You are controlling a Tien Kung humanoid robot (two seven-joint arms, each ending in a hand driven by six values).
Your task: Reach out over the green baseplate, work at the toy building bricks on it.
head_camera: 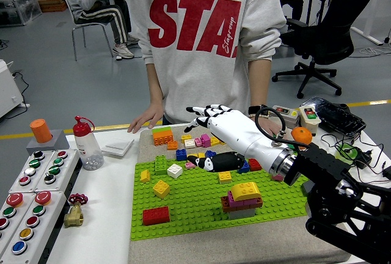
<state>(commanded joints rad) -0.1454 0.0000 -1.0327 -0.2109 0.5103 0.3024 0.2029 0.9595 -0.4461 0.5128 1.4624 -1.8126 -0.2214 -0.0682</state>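
Baseplate (201, 206) green, studded, strewn with bricks (243, 199).

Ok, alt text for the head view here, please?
The robot's right hand reaches over the green baseplate, fingers spread above loose bricks at its far edge. A person at the table's far side rests a hand near the orange brick.

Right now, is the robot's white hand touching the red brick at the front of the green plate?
Apart. The head view shows the right hand spread high over the far bricks, while the red brick sits alone near the green baseplate's front edge.
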